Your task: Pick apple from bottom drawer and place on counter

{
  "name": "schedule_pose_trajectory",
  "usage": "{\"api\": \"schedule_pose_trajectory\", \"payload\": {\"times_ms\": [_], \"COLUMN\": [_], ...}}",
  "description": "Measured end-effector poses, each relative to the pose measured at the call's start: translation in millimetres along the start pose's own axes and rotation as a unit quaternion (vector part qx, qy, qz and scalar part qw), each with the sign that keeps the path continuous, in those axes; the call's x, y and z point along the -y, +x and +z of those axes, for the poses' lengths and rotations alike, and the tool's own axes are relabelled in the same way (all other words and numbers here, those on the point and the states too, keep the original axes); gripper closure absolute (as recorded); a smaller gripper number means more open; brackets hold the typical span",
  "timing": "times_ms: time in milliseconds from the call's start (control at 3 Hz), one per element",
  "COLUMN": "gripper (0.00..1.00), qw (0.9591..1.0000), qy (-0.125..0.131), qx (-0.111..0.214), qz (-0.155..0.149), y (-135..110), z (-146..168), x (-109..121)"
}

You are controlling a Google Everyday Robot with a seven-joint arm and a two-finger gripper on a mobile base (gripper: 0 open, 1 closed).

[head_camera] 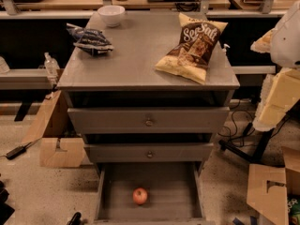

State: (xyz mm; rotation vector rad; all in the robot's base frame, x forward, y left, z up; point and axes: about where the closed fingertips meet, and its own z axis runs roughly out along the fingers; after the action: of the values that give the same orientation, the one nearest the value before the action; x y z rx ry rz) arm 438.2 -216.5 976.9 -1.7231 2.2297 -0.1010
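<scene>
apple [139, 196] in bottom drawer [171, 184] — "sea salt" bag [192, 46] on counter [136, 55]; pincer partly seen at right

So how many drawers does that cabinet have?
3. The top drawer and the middle drawer sit stacked under the counter; the bottom drawer is open, with the apple inside. The hand is partly in view, open, at right.
</scene>
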Motion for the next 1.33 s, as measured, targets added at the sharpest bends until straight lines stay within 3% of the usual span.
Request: {"api": "schedule_pose_trajectory", "payload": {"times_ms": [333,667,1000,1333], "gripper": [0.00,0.00,0.00,0.00], "qw": [1.0000,0.9994,0.9903,0.9535], "qy": [0.000,-0.006,-0.064,-0.094], "qx": [0.000,0.031,0.119,0.271], "qz": [0.000,0.011,0.032,0.093], "y": [0,7,30,52], "z": [0,23,120,234], "x": [0,-6,-39,-80]}}
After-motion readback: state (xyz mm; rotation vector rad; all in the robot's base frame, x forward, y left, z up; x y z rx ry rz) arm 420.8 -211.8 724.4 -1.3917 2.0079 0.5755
